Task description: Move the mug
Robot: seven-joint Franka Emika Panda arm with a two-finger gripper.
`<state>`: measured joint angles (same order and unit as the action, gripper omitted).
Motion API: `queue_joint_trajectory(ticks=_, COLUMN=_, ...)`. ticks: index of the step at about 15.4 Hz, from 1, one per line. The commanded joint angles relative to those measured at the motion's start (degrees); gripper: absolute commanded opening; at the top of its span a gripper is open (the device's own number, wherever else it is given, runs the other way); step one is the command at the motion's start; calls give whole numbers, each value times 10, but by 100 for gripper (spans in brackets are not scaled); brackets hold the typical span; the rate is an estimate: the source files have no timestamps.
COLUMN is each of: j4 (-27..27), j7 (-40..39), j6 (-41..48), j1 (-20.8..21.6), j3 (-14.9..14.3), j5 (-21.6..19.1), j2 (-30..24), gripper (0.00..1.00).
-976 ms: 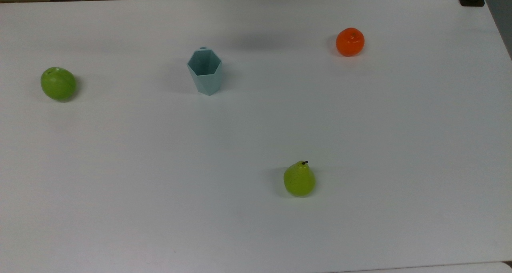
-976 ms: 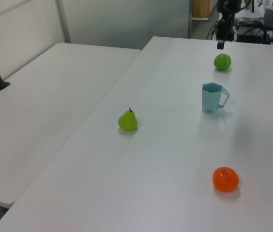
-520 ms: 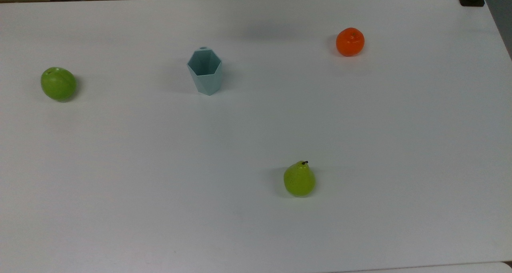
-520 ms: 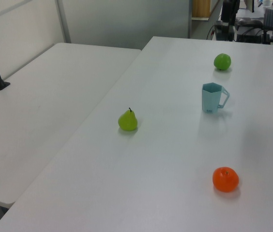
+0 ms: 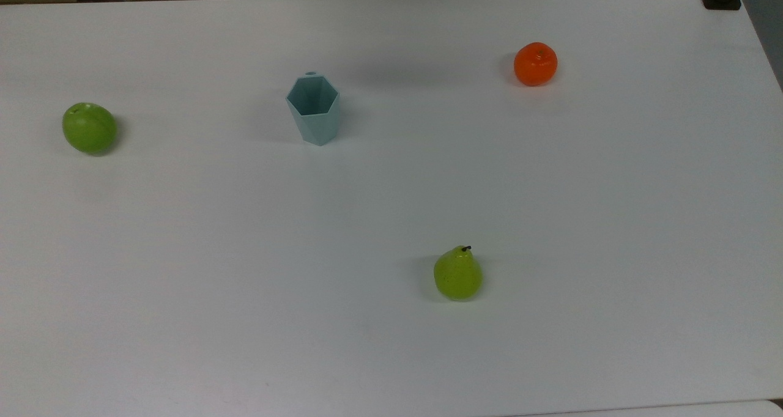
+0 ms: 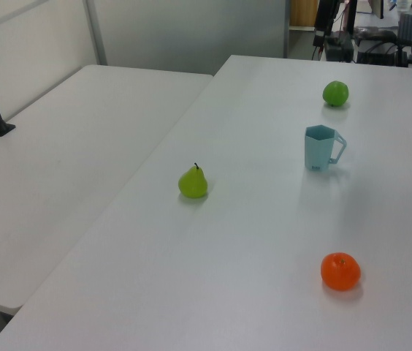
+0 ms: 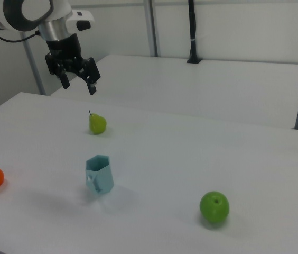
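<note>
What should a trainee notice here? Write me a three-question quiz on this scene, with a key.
1. True or false: the mug stands upright on the table, with nothing touching it.
2. How many pieces of fruit lie on the table?
3. In the right view the gripper is: A) shut on the mug; B) open, in the air above the table; C) lying flat on the table.

Key: 1 true. 2 three: the apple, the orange and the pear. 3 B.
</note>
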<state>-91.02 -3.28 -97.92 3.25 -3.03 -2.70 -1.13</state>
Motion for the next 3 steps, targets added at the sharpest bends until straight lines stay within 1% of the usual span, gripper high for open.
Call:
queue_joint_trajectory(ticks=1, j4=9, j7=-13, j6=0, j1=-2, j3=1, j5=-10, j2=2, gripper=100)
queue_joint_trajectory(ticks=3, j4=8, j7=-14, j6=0, j1=-1, j3=1, j5=-10, j2=0, gripper=100)
